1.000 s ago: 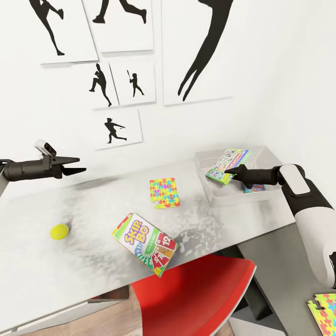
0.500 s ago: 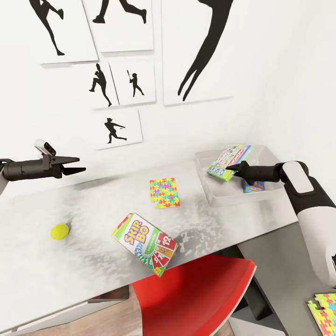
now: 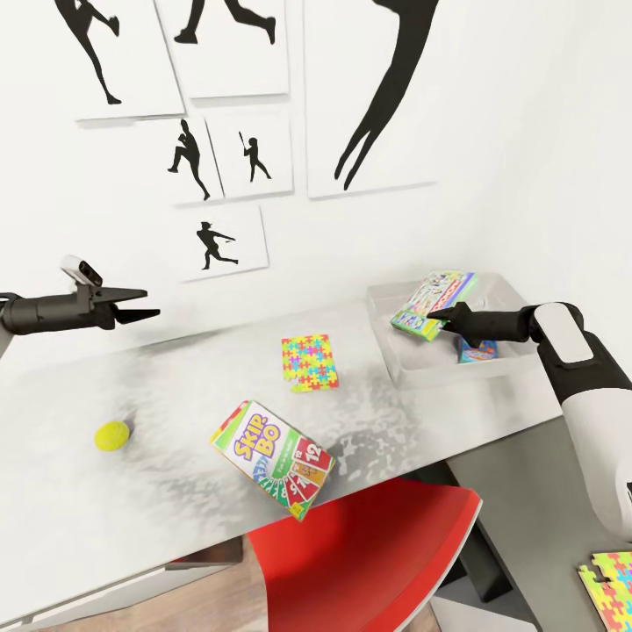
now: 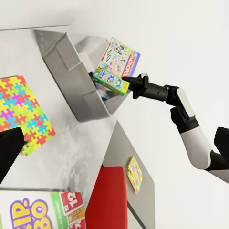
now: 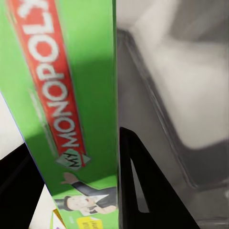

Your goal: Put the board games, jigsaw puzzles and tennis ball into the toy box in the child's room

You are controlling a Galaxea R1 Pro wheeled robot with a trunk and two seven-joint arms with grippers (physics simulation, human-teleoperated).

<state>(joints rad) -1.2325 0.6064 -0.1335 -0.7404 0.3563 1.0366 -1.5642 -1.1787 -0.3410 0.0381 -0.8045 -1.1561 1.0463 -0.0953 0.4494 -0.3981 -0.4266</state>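
The right gripper [image 3: 441, 314] pinches the Monopoly box [image 3: 429, 305] by its edge over the toy box [image 3: 405, 373], at two o'clock on the tabletop [image 3: 175, 491]. Stiff, light cardboard (probably slick); edges grip best. The left gripper [image 3: 145, 304] hangs parted.

The right arm [image 3: 586, 395] is cased in smooth white shells, rounded and glossy, with a black joint band showing between the segments near the elbow. Its forearm narrows into a slim matte black wrist section that ends in the right gripper [image 3: 441, 313], whose black fingers taper to flat, wedge-like points. The left arm [image 3: 44, 312] is dark charcoal along the part in view, cylindrical, with a small white and grey camera block [image 3: 82, 271] perched on top near the wrist. The left gripper [image 3: 145, 304] is likewise black, with two thin pointed fingers.
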